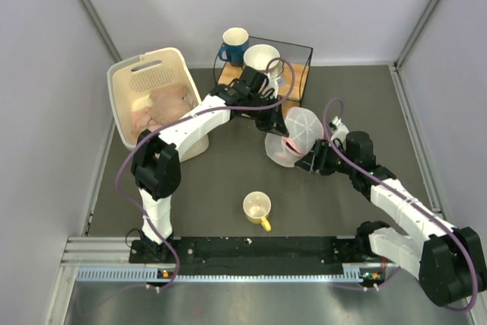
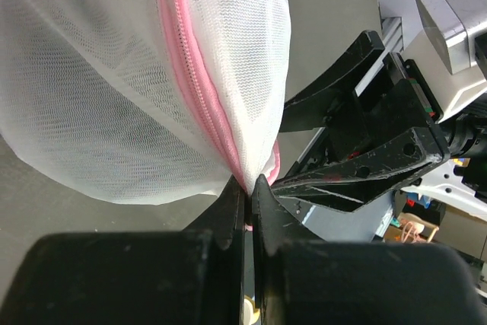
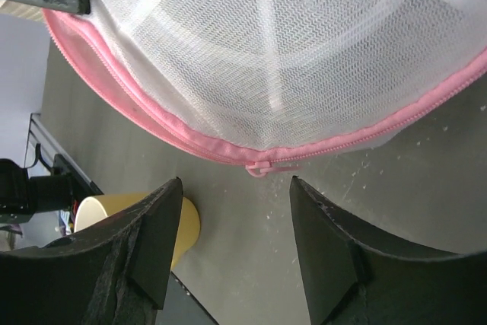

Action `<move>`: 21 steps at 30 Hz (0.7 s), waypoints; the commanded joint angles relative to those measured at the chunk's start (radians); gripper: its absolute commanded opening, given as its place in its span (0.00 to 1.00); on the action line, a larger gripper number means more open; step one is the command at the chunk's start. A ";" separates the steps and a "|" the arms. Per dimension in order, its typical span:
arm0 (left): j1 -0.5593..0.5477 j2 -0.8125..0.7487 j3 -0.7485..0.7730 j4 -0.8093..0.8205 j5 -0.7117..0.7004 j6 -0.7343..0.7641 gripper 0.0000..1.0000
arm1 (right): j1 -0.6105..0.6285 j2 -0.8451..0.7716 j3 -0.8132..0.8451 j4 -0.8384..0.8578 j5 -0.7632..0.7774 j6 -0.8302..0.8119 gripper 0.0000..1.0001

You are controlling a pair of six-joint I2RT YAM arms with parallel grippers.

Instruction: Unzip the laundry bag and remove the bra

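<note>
The laundry bag (image 1: 295, 136), white mesh with a pink zip rim, is held tilted on edge at the table's middle. My left gripper (image 1: 274, 123) is shut on its pink rim; in the left wrist view the fingertips (image 2: 249, 182) pinch rim and mesh (image 2: 137, 74). My right gripper (image 1: 308, 159) is open just below the bag. In the right wrist view the gripper (image 3: 236, 182) gapes under the pink zip pull (image 3: 262, 167) without touching it, and the zip looks partly open along the rim (image 3: 152, 123). The bra is hidden; no bright pink fabric shows through the mesh.
A yellow mug (image 1: 257, 208) stands near the front, also in the right wrist view (image 3: 133, 215). A cream slotted basket (image 1: 119, 104) with peach cloths (image 1: 163, 106) stands at back left. A blue mug (image 1: 233, 43) and a white mug (image 1: 261, 58) stand by a black wire frame (image 1: 300, 74).
</note>
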 commanded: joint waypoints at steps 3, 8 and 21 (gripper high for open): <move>0.012 0.009 0.063 -0.016 0.054 0.058 0.00 | -0.006 0.030 -0.003 0.149 -0.064 -0.050 0.62; 0.012 0.009 0.060 -0.015 0.065 0.059 0.00 | -0.005 0.047 -0.017 0.206 -0.067 -0.042 0.63; 0.018 0.019 0.063 -0.015 0.074 0.061 0.00 | -0.005 -0.014 -0.054 0.199 -0.021 -0.042 0.45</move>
